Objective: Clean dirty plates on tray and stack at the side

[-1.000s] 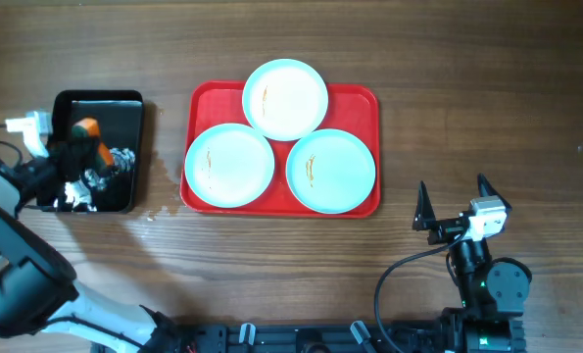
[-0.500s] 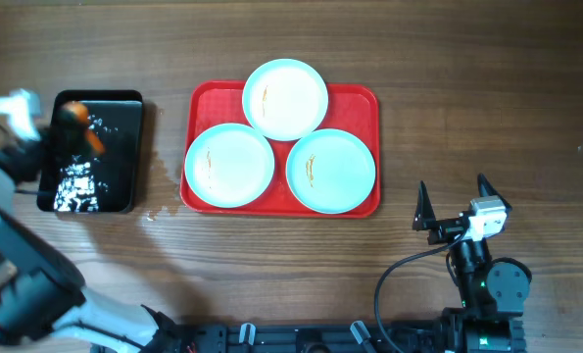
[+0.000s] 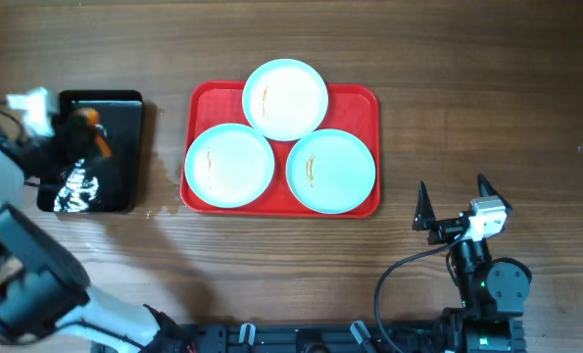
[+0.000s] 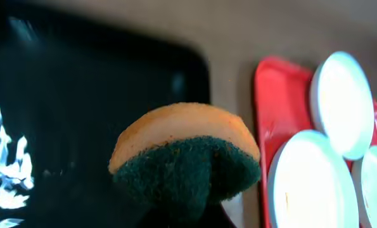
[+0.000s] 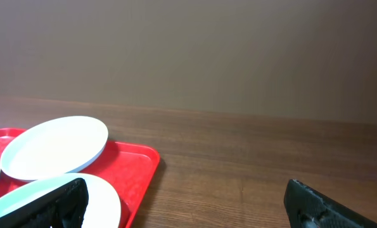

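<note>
Three pale blue-white plates sit on the red tray (image 3: 355,95): one at the back (image 3: 285,98), one front left (image 3: 229,166), one front right (image 3: 331,171). Each has a thin orange-brown smear. My left gripper (image 3: 78,137) is over the black tray and is shut on an orange sponge with a dark green scouring side (image 4: 187,158). The plates and red tray also show at the right of the left wrist view (image 4: 305,177). My right gripper (image 3: 455,204) is open and empty, near the table's front right, just right of the red tray (image 5: 134,168).
A glossy black tray (image 3: 124,108) with water in it stands at the left of the table. A small wet patch (image 3: 154,211) lies on the wood between the two trays.
My left gripper has shifted with the sponge over the black tray, first toward its back left, then a little forward and right. The right arm and the plates have not moved.
</note>
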Controlling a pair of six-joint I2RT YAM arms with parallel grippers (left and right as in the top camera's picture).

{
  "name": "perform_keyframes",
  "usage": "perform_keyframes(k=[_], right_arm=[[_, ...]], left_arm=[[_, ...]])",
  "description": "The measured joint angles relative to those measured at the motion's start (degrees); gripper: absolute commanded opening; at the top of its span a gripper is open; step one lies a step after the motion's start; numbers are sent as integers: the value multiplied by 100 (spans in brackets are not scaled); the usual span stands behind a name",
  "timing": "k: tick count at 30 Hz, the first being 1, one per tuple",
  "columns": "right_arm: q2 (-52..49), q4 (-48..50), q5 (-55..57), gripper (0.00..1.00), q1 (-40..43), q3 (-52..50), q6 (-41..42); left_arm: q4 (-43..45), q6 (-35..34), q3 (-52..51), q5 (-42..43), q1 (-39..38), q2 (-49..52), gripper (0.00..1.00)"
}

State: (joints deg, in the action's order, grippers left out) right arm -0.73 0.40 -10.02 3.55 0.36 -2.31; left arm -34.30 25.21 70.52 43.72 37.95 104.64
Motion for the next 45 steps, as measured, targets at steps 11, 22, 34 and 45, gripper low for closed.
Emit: perform_keyframes(k=[11,22,34,45], right_arm=[[0,0,0,100,0,0,2],[0,0,0,100,0,0,2],[0,0,0,100,0,0,2],[0,0,0,100,0,0,2]], left_arm=[[-92,-354,1613,428,-24,-1543,4],[-197,-448,2026,271,116,-741,4],[-1091,-177,894,-507,-46,778,4],[-962,-267,1867,-603,-122,-1043,4]])
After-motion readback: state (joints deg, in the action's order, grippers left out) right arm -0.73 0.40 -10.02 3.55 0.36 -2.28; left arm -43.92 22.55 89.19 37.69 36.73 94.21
